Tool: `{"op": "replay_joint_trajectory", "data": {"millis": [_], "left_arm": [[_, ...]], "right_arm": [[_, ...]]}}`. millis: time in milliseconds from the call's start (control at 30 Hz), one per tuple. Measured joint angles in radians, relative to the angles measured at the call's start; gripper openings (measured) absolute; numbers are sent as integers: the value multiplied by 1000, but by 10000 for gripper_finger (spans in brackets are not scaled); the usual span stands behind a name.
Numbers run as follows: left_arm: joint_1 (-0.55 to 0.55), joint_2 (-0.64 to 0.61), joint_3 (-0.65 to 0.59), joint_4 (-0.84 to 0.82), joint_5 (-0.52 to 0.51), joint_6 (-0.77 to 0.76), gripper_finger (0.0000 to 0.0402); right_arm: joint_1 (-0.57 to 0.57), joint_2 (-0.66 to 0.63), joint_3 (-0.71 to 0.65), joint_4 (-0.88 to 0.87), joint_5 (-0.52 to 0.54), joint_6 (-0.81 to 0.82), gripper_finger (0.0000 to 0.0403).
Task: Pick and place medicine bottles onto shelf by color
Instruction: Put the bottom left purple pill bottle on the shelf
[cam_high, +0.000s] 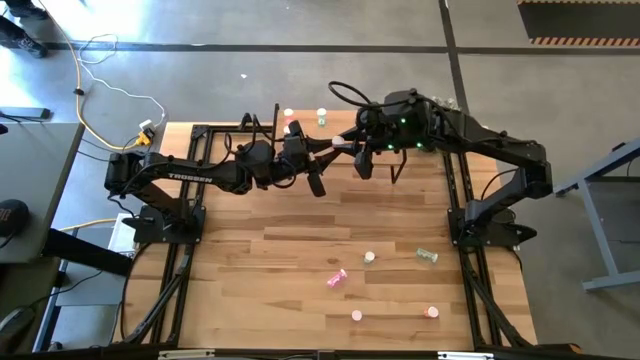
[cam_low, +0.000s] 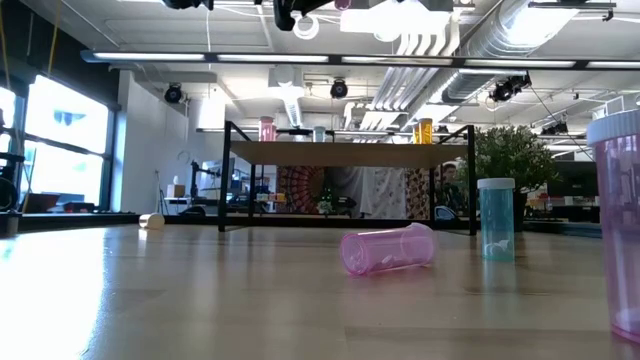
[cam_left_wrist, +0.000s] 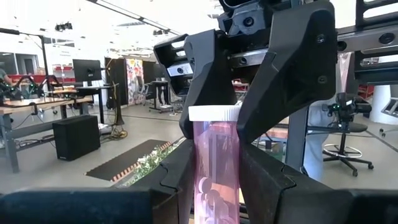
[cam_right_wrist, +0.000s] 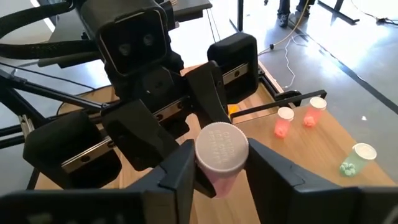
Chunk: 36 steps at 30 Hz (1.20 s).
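Above the table's far middle, both the left gripper and the right gripper were closed on one pink bottle, its long axis upright, white cap up.

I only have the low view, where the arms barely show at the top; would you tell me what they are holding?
Observer: Both hold one pink bottle in mid-air, the left gripper on its body and the right gripper at its white-capped end.
Operator: Where over the table is that?
Observer: Toward the far edge, close to the shelf.
Operator: How many bottles are loose on the tabletop?
Observer: Five in the high view. Two are on their sides: a green bottle and a fallen pink bottle.
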Motion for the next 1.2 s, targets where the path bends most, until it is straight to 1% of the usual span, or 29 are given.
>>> {"op": "replay_joint_trajectory", "data": {"millis": [100, 300, 400, 533, 733, 867, 933, 1033, 1200], "left_arm": [[0, 0, 0, 0, 0, 0, 97], [0, 0, 0, -1, 0, 0, 98], [0, 0, 0, -2, 0, 0, 105], [0, 0, 0, -12, 0, 1, 131], [2, 0, 0, -32, -3, 2, 185], [1, 0, 0, -36, -67, 2, 219], [4, -8, -1, -42, -103, 2, 231], [11, -28, -1, -48, -120, -1, 242], [30, -70, -1, -97, -135, -1, 242]], "right_arm": [[0, 0, 0, 0, 0, 0, 106], [0, 0, 0, -1, 8, 2, 105], [0, 0, 0, -1, 22, 2, 105], [0, 0, 0, 0, 30, 2, 105], [0, 0, 0, 0, 43, 18, 105], [0, -5, 0, 0, 69, 18, 105], [-1, -14, 0, -10, 103, 10, 105], [-16, -34, 0, -22, 140, -7, 105], [-87, -77, 0, -22, 146, -9, 106]]}}
